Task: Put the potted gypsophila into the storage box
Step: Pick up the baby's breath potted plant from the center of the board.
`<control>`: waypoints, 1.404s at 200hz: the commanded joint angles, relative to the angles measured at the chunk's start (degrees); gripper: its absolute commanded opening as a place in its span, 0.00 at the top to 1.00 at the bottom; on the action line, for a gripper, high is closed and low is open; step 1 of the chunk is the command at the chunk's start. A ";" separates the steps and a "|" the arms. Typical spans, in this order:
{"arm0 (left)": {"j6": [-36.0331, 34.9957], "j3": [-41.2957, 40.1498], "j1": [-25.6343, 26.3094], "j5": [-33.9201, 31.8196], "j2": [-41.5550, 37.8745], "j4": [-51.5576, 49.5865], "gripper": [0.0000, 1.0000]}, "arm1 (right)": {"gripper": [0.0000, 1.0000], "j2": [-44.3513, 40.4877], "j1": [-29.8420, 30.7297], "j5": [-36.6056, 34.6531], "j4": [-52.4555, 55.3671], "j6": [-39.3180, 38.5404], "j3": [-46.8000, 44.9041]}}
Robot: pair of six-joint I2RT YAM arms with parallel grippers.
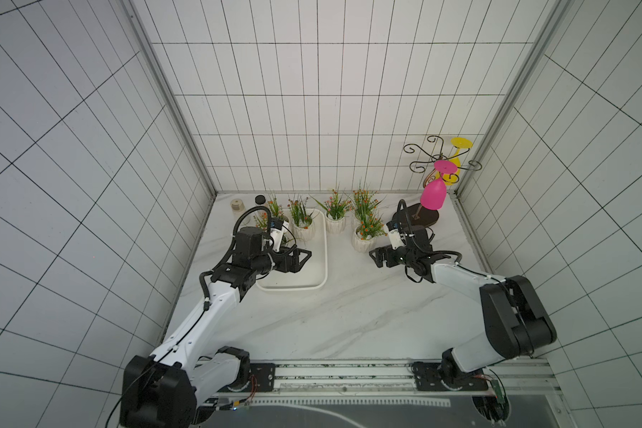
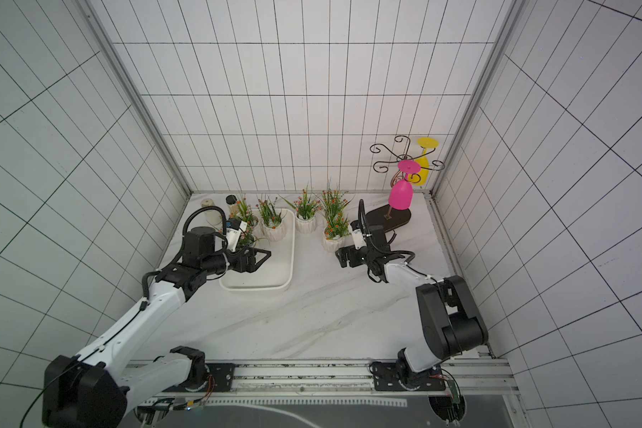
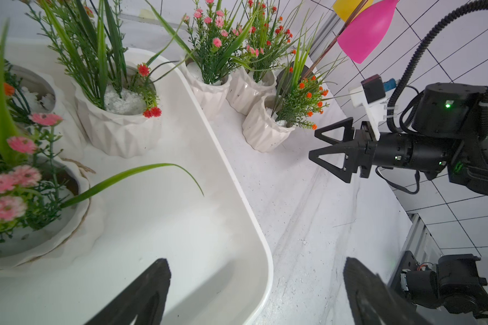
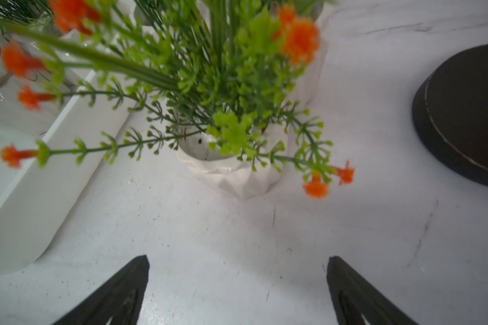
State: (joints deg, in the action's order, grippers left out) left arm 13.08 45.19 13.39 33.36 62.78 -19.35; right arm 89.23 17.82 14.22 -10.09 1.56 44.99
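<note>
The left gripper (image 1: 301, 255) hangs over the box (image 1: 325, 259), its jaws spread wide with nothing between them. Three pots stand inside the box just past its fingers. A pink-flowered pot (image 3: 40, 239) is closest to the hand, and a long green blade from it arcs out across the box floor. A red-flowered pot (image 3: 116, 135) stands a little farther ahead. A third pot (image 3: 48, 84), with an orange bloom or two, sits beyond the pink one. In both top views the wrist hides part of these two. All three look upright.

The right gripper (image 1: 374, 258) is low over the table (image 1: 349, 315), its jaws also released and empty. Straight ahead of its fingertips, near but not touching, stands an orange-flowered pot (image 4: 237, 180), upright on the table outside the box. Its sprigs lean out toward the hand. Past that pot, farther from the gripper, two more pots stand side by side on the table: a pink-bloomed pot (image 3: 209, 95) just beside the box's rim, and a taller orange pot (image 3: 248, 95) next to it.

The box's long wall runs along this hand's left, close but apart from it. On its right lies the dark base (image 4: 462, 112) of a wire stand (image 1: 438, 155). A pink glass (image 1: 433, 198) and a yellow glass (image 1: 458, 155) hang upside down from the stand. Behind the left hand, in the far corner, are a pale jar (image 1: 238, 205) and a black-capped jar (image 1: 261, 200).
</note>
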 commanded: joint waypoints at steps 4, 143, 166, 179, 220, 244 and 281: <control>0.30 0.38 -0.38 2.76 0.04 0.14 0.05 | 0.01 1.64 1.05 1.03 -8.50 -3.13 4.76; 1.63 -1.51 -2.60 5.16 -2.71 2.74 0.05 | 0.01 14.13 2.19 3.27 -22.32 -5.12 10.14; 1.60 -1.79 -2.91 6.14 -2.96 3.45 0.05 | 0.01 16.16 2.23 3.12 -22.76 -5.14 11.80; 1.73 -2.10 -2.96 6.68 -3.26 3.95 0.05 | 0.01 17.22 2.23 3.30 -22.99 -5.08 12.78; 2.03 -2.54 -3.19 6.48 -3.71 4.24 0.05 | 0.02 19.77 2.29 5.44 -23.84 -5.69 14.75; 2.30 -2.63 -3.52 6.22 -3.48 4.12 0.05 | 0.04 21.05 2.30 5.73 -23.79 -5.48 15.70; 2.39 -2.63 -3.80 6.23 -3.48 4.10 0.05 | 0.06 22.10 2.38 5.10 -24.72 -5.34 15.67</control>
State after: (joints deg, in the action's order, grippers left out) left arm 15.29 43.09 10.00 39.09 60.05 -16.69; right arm 110.10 19.55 18.74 -33.26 -2.87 56.01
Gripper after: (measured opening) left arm 0.954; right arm 0.945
